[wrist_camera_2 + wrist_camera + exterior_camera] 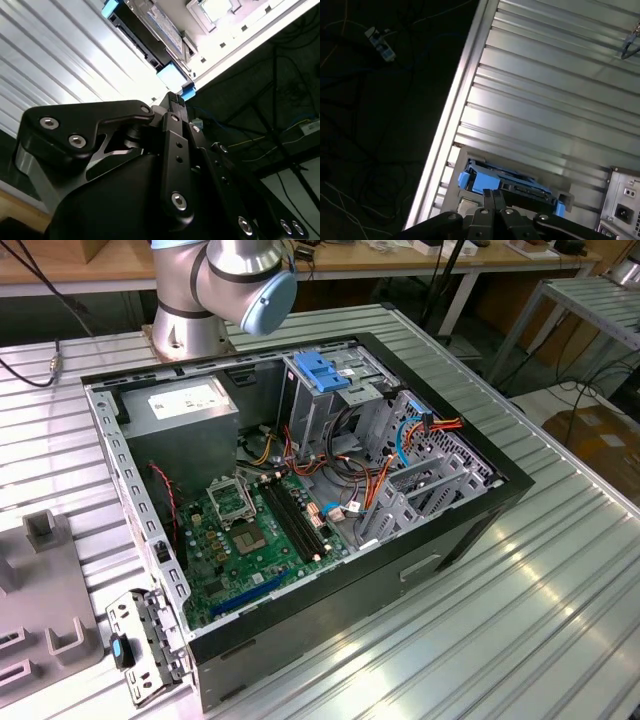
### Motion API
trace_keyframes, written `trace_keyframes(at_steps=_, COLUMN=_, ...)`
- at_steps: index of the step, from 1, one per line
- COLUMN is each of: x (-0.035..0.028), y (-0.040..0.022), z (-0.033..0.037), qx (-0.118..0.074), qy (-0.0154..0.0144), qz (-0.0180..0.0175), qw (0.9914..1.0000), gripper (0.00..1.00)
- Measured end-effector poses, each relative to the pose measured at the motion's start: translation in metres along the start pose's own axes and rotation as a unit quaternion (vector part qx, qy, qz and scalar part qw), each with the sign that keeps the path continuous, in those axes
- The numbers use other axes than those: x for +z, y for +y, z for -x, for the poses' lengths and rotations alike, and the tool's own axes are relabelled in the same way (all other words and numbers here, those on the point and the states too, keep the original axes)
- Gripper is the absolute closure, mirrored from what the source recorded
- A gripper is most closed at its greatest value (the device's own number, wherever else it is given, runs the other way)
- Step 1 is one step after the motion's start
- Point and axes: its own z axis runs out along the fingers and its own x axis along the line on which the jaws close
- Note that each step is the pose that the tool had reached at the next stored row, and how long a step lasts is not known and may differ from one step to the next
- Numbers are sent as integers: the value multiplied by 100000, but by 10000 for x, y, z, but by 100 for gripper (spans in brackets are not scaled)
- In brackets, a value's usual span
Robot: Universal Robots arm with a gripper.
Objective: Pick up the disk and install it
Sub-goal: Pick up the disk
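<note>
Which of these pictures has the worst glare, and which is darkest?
Second wrist view: the ribbed table blows out to white beside the disk, the gripper dark before it. First wrist view: the floor beside the table is nearly black. Exterior view: evenly lit, mild sheen.

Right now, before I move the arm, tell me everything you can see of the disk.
The disk is a flat rectangular drive with blue plastic carrier pieces along its edges and corners. In the second wrist view it shows a dark side wall and a silvery face with a pale label. It stands on its long edge, close to the edge of the ribbed metal table. The gripper hangs well above the disk, and they do not touch.
</note>
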Motion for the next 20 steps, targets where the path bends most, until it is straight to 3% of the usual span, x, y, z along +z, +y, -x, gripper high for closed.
trace_keyframes(at_steps=2, x=0, y=0, z=0, qx=-1418, qy=64, qz=31, qw=99990, gripper=89)
trace_keyframes(at_steps=3, x=0, y=0, z=0, qx=-3508, qy=155, qz=77, qw=99938, gripper=89)
trace_keyframes(at_steps=7, x=1, y=0, z=0, qx=-6878, qy=305, qz=155, qw=99763, gripper=89)
trace_keyframes(at_steps=10, x=2, y=0, z=0, qx=-10370, qy=463, qz=216, qw=99460, gripper=89)
trace_keyframes(at_steps=12, x=1, y=0, z=0, qx=-11724, qy=535, qz=228, qw=99309, gripper=89)
trace_keyframes(at_steps=14, x=2, y=0, z=0, qx=-13975, qy=650, qz=236, qw=99016, gripper=89)
trace_keyframes(at_steps=15, x=2, y=0, z=0, qx=-14548, qy=678, qz=241, qw=98933, gripper=89)
trace_keyframes(at_steps=17, x=3, y=0, z=0, qx=-16696, qy=794, qz=242, qw=98593, gripper=89)
trace_keyframes(at_steps=18, x=3, y=-1, z=0, qx=-17288, qy=828, qz=244, qw=98491, gripper=89)
trace_keyframes(at_steps=19, x=3, y=0, z=0, qx=-18192, qy=876, qz=246, qw=98327, gripper=89)
trace_keyframes(at_steps=20, x=3, y=0, z=0, qx=-19434, qy=940, qz=252, qw=98089, gripper=89)
